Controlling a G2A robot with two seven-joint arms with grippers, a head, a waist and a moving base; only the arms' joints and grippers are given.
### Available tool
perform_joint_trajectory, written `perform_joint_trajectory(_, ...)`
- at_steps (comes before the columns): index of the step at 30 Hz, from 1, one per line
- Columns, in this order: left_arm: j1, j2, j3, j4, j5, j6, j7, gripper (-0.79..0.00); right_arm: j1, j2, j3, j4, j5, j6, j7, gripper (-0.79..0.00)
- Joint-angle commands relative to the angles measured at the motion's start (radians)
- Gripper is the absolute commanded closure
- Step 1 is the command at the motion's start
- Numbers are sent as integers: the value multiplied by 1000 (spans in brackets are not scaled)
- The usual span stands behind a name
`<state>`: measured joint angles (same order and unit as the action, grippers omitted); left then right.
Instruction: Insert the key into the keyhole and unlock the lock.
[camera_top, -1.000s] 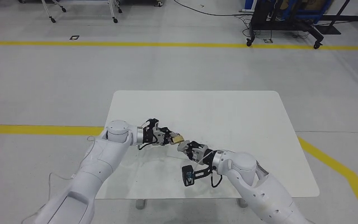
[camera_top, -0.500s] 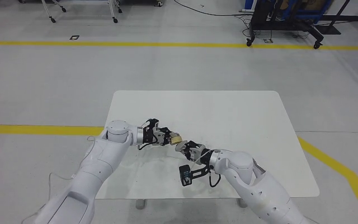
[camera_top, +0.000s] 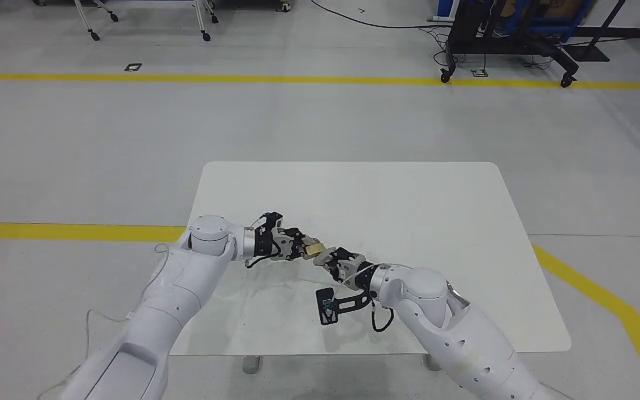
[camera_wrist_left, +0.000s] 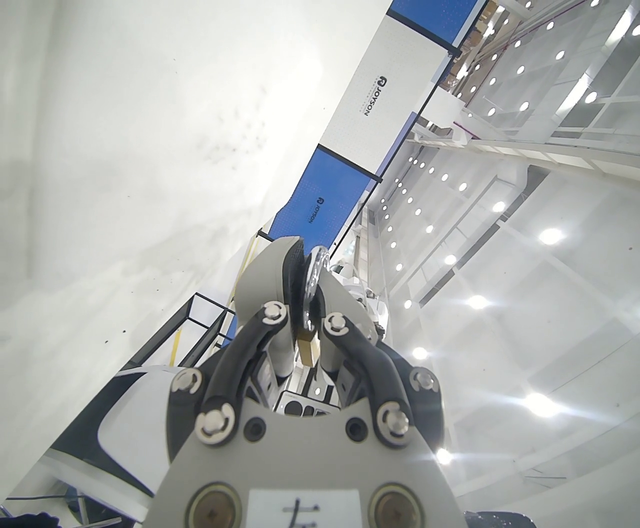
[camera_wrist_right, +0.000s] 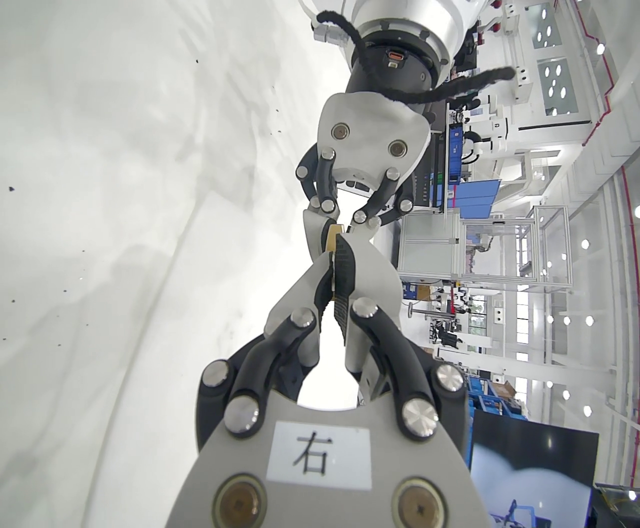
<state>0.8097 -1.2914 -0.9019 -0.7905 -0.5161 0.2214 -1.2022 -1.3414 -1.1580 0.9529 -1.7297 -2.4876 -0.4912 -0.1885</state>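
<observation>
Left end effector (camera_top: 297, 243) is clenched on the brass lock (camera_top: 315, 247), over the left half of the tabletop (camera_top: 430, 215), nearer its front edge. Right end effector (camera_top: 333, 261) is closed on the key (camera_wrist_right: 329, 275), which shows as a thin edge between the pads. Its tips meet the lock.

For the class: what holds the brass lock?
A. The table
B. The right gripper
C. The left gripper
C: the lock sits clamped between the fingers of the left gripper.
</observation>
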Motion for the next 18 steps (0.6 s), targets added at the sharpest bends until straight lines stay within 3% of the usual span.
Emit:
perform_joint_trajectory(1, 0, 0, -1, -1, -2, 0, -1, 0, 3, -1, -6, 0, -1, 0, 7, 0)
perform_joint_trajectory(2, 1, 0, -2, -1, -2, -1, -1, 0, 3, -1, -9, 0, -1, 0, 9, 0)
perform_joint_trajectory(4, 1, 0, -2, -2, -2, 0, 0, 0, 2, -1, -8, -1, 1, 3, 10, -117)
perform_joint_trajectory(5, 2, 0, -2, -2, -2, 0, 0, 0, 1, -1, -7, -3, 3, 5, 9, -123)
perform_joint_trajectory(18, 3, 1, -6, -5, -6, 2, 1, 0, -31, 12, 23, -29, 9, 28, -12, -65)
